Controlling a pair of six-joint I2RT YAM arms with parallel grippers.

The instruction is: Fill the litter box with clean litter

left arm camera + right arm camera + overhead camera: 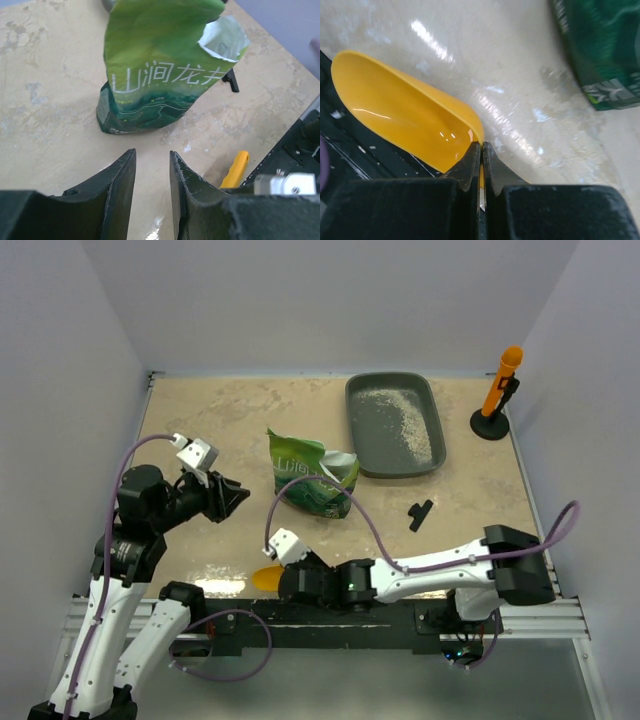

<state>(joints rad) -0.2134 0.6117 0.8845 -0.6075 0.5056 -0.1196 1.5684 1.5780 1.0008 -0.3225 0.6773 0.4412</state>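
Green bag (160, 75) reads "山涧龙井", apparently — right claw (481, 146) grasps yellow scoop (405, 120); left claw (152, 155) released.

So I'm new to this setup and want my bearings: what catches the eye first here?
The green bag stands open at mid-table, its torn top showing a silvery lining. Behind it to the right lies the litter box, holding a streak of clean litter. At the near edge, the right tool is shut on the rim of a yellow scoop.
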